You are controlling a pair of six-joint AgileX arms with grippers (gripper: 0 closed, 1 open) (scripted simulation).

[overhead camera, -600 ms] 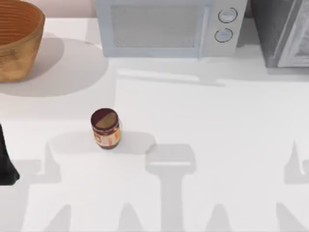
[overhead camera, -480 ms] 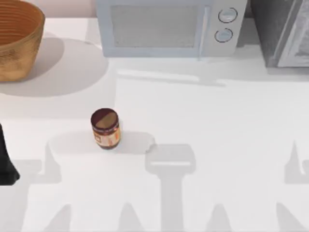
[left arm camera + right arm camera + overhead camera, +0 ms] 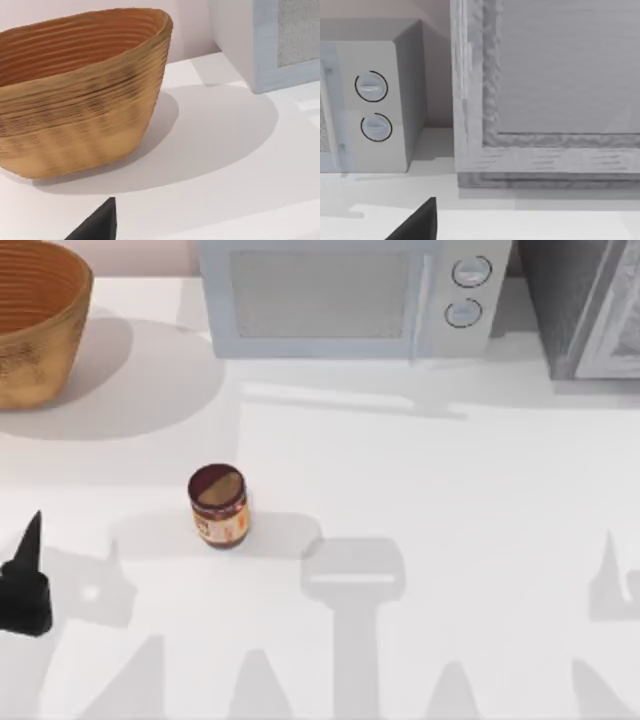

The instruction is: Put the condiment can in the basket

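Right of the left pincer (image 3: 27, 575), whose finger state cannot be told, can (image 3: 219, 506) stands upright on counter (image 3: 450, 490). Likely light, rigid, smooth-sided; grip mid-body. Basket (image 3: 38, 320) sits beyond.

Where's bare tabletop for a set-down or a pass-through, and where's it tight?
The widest bare patch is right of the condiment can, running below the microwave to the table's right edge. A smaller one lies between the can and the basket. It is tight along the back, at the microwave and the grey cabinet, and near the left gripper at the left edge.
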